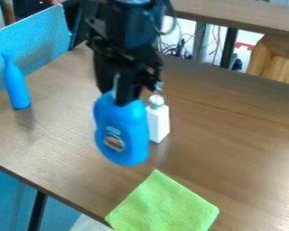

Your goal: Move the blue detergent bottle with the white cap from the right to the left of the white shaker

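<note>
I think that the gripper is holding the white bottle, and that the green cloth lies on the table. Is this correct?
Not quite: in the camera view, the gripper is holding the labelled blue bottle. The white bottle stands on the table, partly hidden behind it. The green cloth does lie on the table.

The blue bottle [119,131], broad and rounded with a small picture label [114,140] low on its front, is held by its top between the jaws. It hangs nearly upright directly below them over the desk [231,149], its upper end partly hidden by the jaws.
</note>
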{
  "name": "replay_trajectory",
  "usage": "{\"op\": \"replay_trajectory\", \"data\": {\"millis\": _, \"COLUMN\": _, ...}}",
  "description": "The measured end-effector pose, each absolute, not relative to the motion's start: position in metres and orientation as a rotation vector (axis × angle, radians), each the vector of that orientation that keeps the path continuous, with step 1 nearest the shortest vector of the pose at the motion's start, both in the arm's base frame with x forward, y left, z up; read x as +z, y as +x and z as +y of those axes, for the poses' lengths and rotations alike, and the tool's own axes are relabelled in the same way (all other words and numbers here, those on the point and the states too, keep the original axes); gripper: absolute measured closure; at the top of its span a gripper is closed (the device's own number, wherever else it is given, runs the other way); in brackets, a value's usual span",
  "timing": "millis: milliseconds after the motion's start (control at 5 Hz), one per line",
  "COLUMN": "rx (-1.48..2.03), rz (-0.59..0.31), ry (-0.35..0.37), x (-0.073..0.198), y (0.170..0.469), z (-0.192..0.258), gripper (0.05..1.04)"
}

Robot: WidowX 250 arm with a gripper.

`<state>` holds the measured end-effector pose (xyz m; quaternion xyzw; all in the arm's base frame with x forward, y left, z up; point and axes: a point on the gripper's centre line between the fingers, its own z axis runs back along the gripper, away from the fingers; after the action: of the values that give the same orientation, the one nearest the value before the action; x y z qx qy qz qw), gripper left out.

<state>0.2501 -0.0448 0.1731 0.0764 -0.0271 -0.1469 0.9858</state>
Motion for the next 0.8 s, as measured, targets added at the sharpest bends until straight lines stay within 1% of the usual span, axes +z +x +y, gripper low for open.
{"op": "replay_trajectory", "data": {"millis": 200, "rx": -0.279, "rz": -0.023, "ry": 0.203, "x": 0.161, "y": 0.235, "z": -0.028, "gripper": 0.615}}
{"op": "replay_trajectory", "data": {"millis": 400, "rx": -0.192, "rz": 0.049, "ry": 0.209, "x": 0.137, "y": 0.246, "z": -0.009, "gripper": 0.615}}
{"op": "replay_trajectory", "data": {"millis": 600, "rx": -0.126, "rz": 0.094, "ry": 0.200, "x": 0.125, "y": 0.257, "z": 0.016, "gripper": 0.615}}
{"op": "replay_trajectory", "data": {"millis": 800, "rx": -0.116, "rz": 0.097, "ry": 0.195, "x": 0.123, "y": 0.268, "z": 0.029, "gripper": 0.615}}
